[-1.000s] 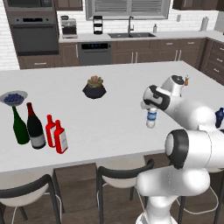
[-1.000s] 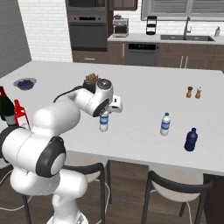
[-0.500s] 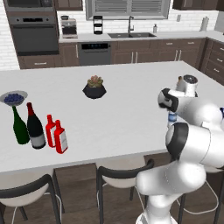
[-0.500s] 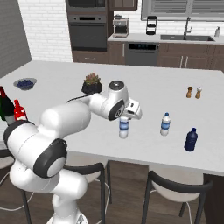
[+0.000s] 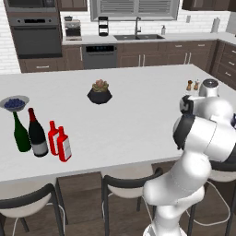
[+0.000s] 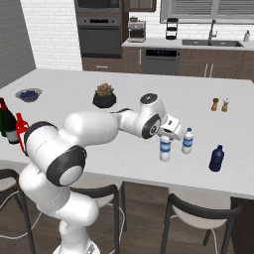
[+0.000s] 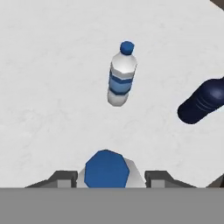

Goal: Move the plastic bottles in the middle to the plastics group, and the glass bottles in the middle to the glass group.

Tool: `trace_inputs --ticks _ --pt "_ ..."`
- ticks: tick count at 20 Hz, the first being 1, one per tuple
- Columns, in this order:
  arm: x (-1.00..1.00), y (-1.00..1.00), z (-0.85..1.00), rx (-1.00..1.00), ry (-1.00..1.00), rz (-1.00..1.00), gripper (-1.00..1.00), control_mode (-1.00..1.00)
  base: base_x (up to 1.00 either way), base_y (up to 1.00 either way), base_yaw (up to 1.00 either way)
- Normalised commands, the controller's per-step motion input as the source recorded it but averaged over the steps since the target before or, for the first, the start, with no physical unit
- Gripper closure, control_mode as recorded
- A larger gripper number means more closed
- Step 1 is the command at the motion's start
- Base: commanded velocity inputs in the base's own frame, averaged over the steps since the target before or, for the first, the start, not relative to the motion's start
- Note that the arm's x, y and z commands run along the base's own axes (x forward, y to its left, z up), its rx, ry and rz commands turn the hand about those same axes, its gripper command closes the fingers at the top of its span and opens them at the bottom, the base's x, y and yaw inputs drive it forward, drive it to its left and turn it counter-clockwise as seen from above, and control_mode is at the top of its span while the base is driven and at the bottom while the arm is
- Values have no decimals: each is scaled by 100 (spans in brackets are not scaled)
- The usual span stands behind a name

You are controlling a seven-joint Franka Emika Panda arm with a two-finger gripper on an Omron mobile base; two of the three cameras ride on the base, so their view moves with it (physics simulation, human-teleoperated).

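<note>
My gripper [image 6: 166,138] is shut on the small clear plastic bottle [image 6: 164,150] just below its cap, and holds it upright low over the counter. From above, the bottle's blue cap [image 7: 106,168] sits between my fingertips [image 7: 65,178]. The plastics group is just to the right: a second water bottle [image 6: 187,141] [image 7: 121,74] and a squat dark blue bottle [image 6: 216,158] [image 7: 203,103]. Two red glass bottles [image 5: 60,142] stand at the counter's left, beside the glass group: a green wine bottle [image 5: 20,133] and a dark wine bottle [image 5: 37,136].
A potted plant [image 5: 99,91] [image 6: 104,95] stands mid-counter. A bowl of blueberries [image 5: 14,103] sits far left. Salt and pepper shakers [image 6: 220,104] stand behind the plastics. Stools [image 5: 124,182] line the counter's near edge.
The arm has swung right across the counter with the water bottle in its grip, from mid-counter to right next to the other water bottle. The jaws kept the same width.
</note>
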Motion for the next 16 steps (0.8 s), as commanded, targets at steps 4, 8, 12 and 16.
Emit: trace_inputs --ticks 4,8,12,16 --pt "-2 -89 -9 0 0 -20 100 -100 0 0 0" --pt "-15 -53 -33 0 -9 -11 100 -100 0 0 0" --pt "8 -47 -22 0 -9 -7 100 -100 0 0 0" --pt "24 -42 -18 0 0 -6 100 -100 0 0 0"
